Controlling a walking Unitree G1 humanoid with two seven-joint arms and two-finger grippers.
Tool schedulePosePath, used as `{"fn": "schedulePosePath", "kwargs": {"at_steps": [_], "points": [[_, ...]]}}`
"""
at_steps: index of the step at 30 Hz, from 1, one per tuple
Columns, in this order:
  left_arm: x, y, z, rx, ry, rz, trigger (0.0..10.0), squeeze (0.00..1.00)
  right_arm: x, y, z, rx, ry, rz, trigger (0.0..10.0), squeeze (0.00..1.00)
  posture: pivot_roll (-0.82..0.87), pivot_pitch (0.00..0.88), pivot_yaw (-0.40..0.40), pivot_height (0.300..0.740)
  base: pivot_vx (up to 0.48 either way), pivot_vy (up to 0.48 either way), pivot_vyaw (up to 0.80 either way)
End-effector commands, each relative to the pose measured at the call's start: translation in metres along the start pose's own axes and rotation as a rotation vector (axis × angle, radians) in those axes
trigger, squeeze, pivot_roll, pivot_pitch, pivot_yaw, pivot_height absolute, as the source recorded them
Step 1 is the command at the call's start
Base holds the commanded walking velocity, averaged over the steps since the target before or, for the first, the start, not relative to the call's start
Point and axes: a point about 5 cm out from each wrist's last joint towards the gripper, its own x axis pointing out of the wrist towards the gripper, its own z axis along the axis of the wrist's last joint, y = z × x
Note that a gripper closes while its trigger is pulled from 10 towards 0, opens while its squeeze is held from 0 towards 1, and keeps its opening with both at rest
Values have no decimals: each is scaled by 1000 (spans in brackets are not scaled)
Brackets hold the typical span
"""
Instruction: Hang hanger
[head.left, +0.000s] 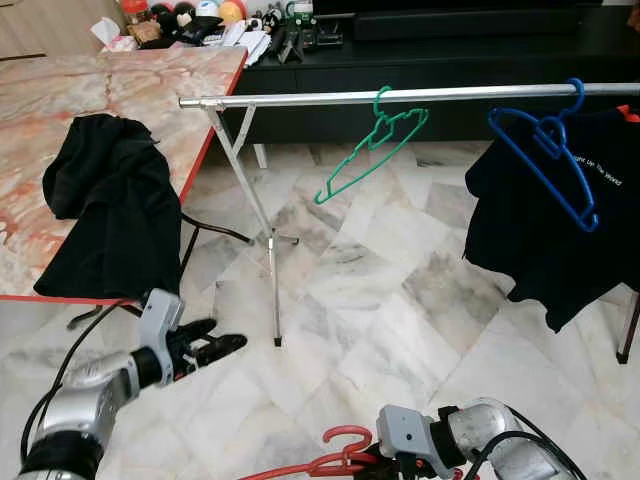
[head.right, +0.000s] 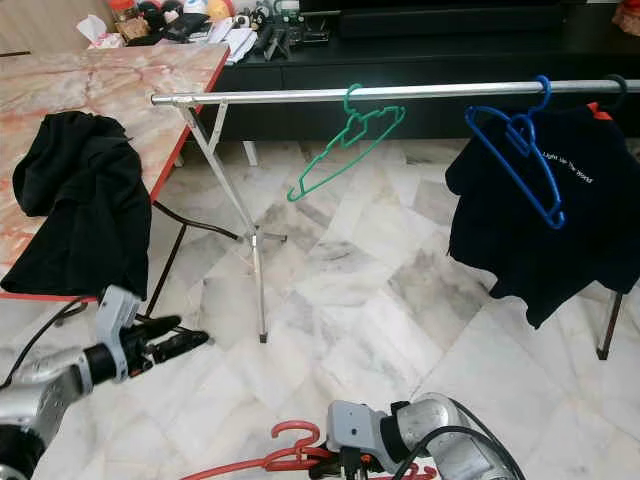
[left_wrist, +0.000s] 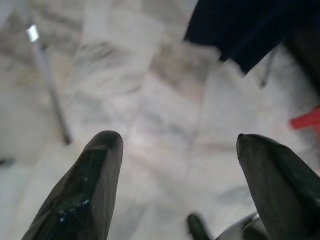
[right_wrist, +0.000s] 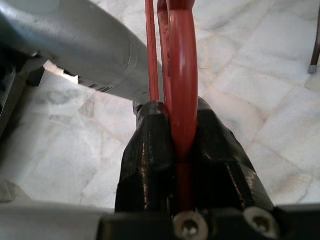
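Right gripper jaws are clamping tight on the red hanger, low at bottom centre of frame. Left gripper jaws are gaping, empty. Rail is sitting well above; risk: hook twisting in the pinch and missing, or snagging the green hanger.

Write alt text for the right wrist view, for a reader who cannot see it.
The right hand is shut on a red hanger, whose plastic runs up between the two black fingers. Behind it are a silver arm and the pale marble floor.
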Motion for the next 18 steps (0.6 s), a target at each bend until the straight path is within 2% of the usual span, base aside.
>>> {"fn": "schedulePosePath", "kwargs": {"at_steps": [1, 2, 5, 7, 8, 9, 12, 14, 15, 17, 18], "points": [[-8, 4, -30, 14, 113, 90, 10000, 0, 5, 2, -1, 47, -49, -22, 0, 0, -74, 188, 93, 740, 0, 0, 0], [-9, 5, -33, 10, 122, 114, 10000, 0, 5, 1, -1, 54, -56, -29, 0, 0, -69, 188, 85, 740, 0, 0, 0], [-16, 16, -50, -118, 96, 320, 10000, 0, 5, -3, 0, 76, -92, -85, 0, 0, -42, 186, 64, 740, 0, 0, 0], [-27, 18, -80, -143, 175, 512, 10000, 0, 1, -11, 5, 112, -161, -184, 0, 0, -28, 193, 49, 740, 0, 0, 0], [-27, 18, -80, -143, 175, 512, 10000, 0, 1, -11, 5, 112, -161, -184, 0, 0, -28, 193, 49, 740, 0, 0, 0], [-35, 10, -104, -131, 264, 521, 10000, 0, -4, -20, 5, 138, -191, -305, 0, 0, -20, 197, 37, 740, 0, 0, 0], [-50, -4, -139, -155, 378, 558, 10000, 0, -13, -26, 2, 180, -222, -456, 0, 0, -24, 198, 25, 740, 0, 0, 0], [-55, -6, -147, -173, 401, 576, 10000, 0, -14, -23, 0, 189, -220, -454, 0, 0, -24, 195, 22, 740, 0, 0, 0], [-63, -13, -162, -208, 444, 605, 10000, 0, -15, -16, -7, 206, -202, -455, 0, 0, -22, 198, 12, 740, 0, 0, 0], [-71, -21, -176, -209, 496, 617, 10000, 0, -16, -11, -17, 249, -175, -483, 0, 0, -22, 197, -1, 740, 0, 0, 0], [-75, -28, -186, -229, 521, 621, 10000, 0, -19, -11, -27, 322, -160, -570, 0, 0, -18, 199, -12, 740, 0, 0, 0]]}}
